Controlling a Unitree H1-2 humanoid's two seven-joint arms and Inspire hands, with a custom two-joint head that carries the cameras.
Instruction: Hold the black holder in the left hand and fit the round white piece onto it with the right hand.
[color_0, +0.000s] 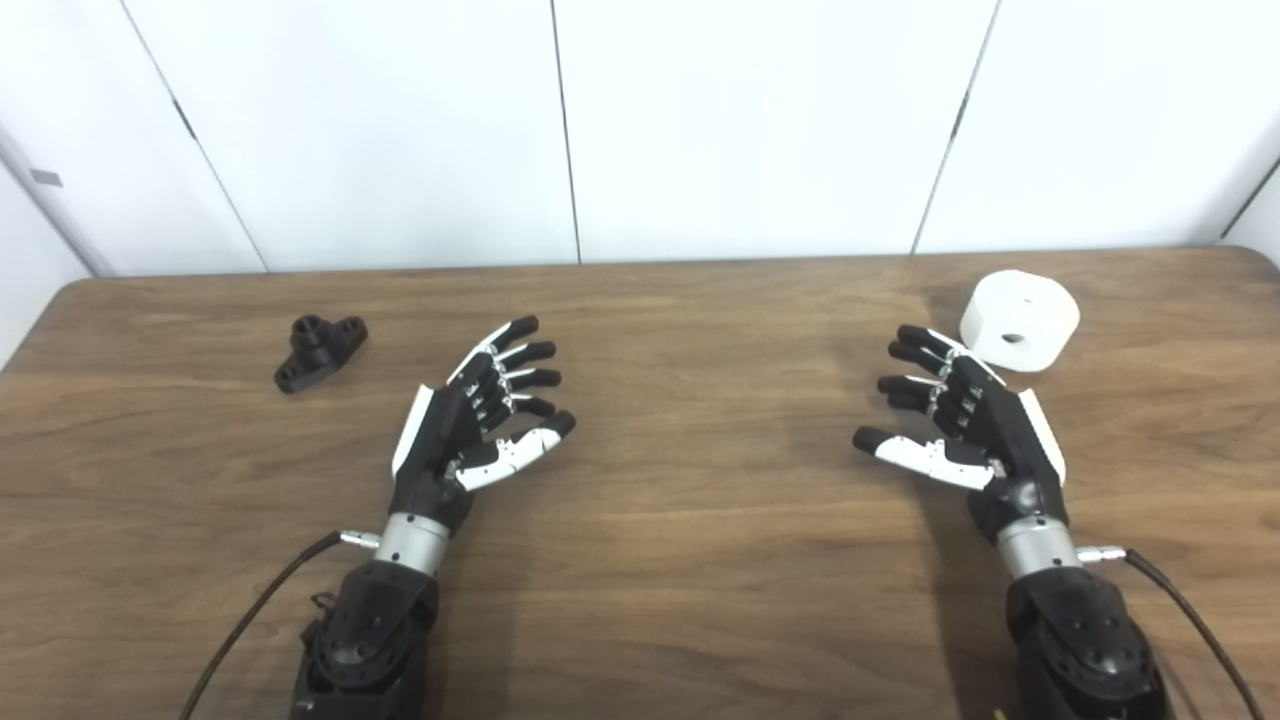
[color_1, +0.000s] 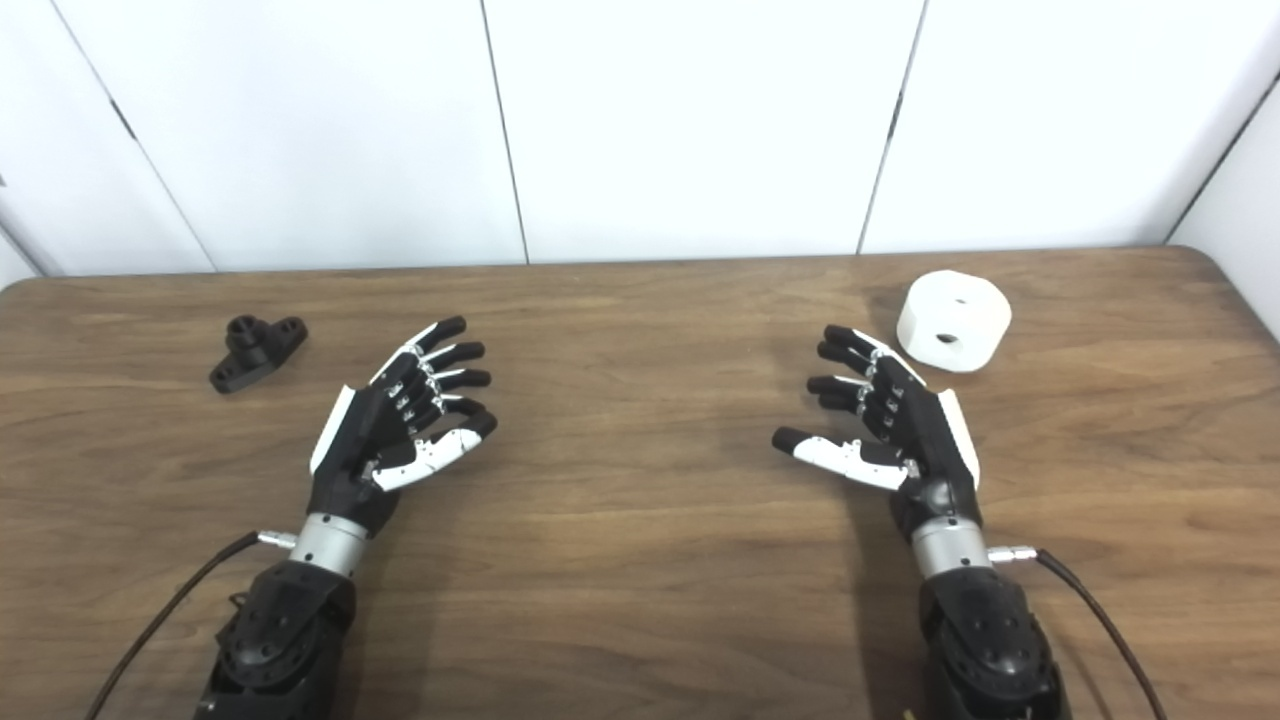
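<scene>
Two open hands over a wooden table (color_0: 700, 560), parts not yet picked up. Toward the table's far left corner lies the black holder (color_0: 320, 351), a small flanged base with a short post standing up from it, resting flat and well apart from either hand. The left hand (color_0: 470, 420) hovers to the holder's right and nearer the front edge, released, fingers spread and palm turned inward, grasping nothing. The right hand (color_0: 960, 420) mirrors it on the other side, likewise released and empty. Just beyond its fingertips, toward the far right corner, rests the round white piece (color_0: 1020, 318), a thick disc with one hole in its top face and another in its side wall.

Likely hazards: the low, narrow holder may skid or tip if the fingers close on the post alone; the smooth disc may roll or slip from a loose pinch; if the hole and post are misaligned, pressing could twist the holder out of the left hand.
</scene>
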